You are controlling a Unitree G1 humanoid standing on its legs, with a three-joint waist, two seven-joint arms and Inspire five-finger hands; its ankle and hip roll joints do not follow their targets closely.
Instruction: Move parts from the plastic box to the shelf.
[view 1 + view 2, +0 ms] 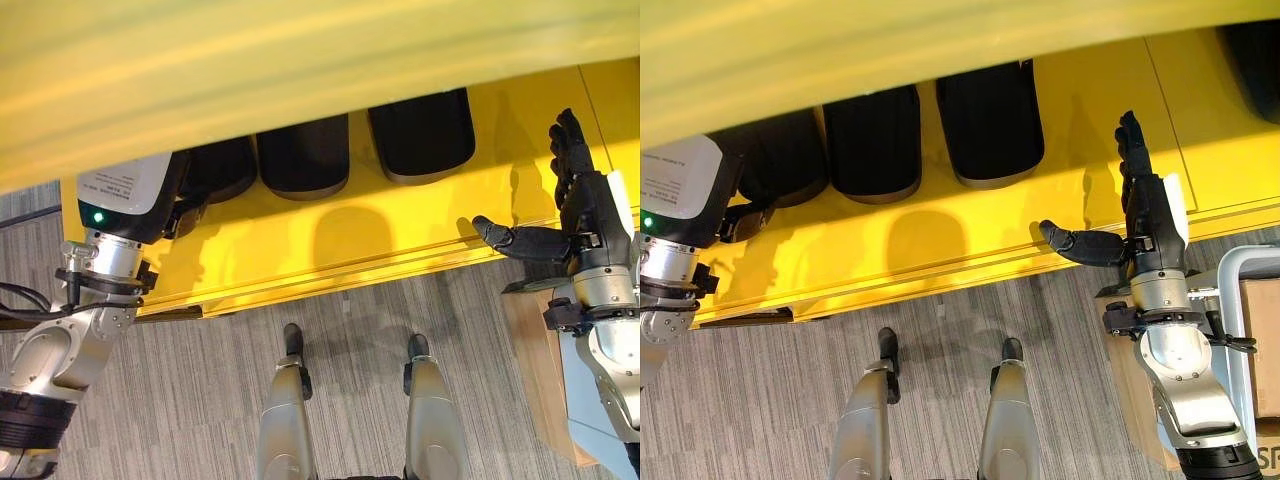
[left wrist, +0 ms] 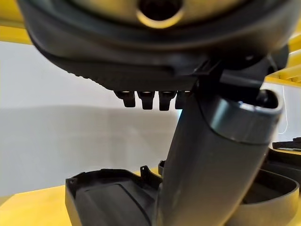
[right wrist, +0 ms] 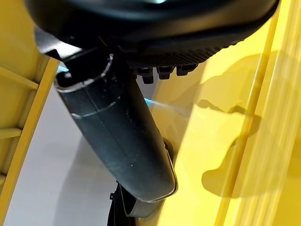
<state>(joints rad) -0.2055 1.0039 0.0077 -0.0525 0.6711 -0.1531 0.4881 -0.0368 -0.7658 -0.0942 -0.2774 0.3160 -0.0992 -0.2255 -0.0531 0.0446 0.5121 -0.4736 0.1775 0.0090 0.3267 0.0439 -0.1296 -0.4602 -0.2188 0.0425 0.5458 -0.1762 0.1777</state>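
Grey striped carpet floor [image 1: 200, 380] lies far below the head camera, running up to the front edge of the yellow metal shelf [image 1: 330, 250], which serves as the landmark for everything else.

At the shelf's left end, the left hand [image 1: 190, 195] reaches in under the upper yellow board. Its fingers are hidden behind the wrist housing and the leftmost part, so I cannot tell whether they grip anything; the left wrist view shows the thumb standing just above a dark moulded shell, but not whether the two touch.

On the shelf's deck stand three dark rounded plastic parts: the leftmost part [image 1: 222, 168] beside the left hand, the middle part [image 1: 305, 155] just beside it, and the right part [image 1: 422, 132] near that one, all set back from the shelf's front lip. The right eye view hints at another dark shape at the shelf's far right, too cut off to identify.

Right of the three parts, the right hand [image 1: 1145, 215] hovers over bare yellow deck, fingers straight, thumb spread wide, holding nothing.

In front of the shelf, at the right, sits a brown cardboard carton [image 1: 1260, 345].

Judging by their look, the parts are stiff, hollow, fairly light shells with smooth, possibly slippery skins. Taking hold across the narrow width near the rounded end seems safest, with firm thumb opposition.
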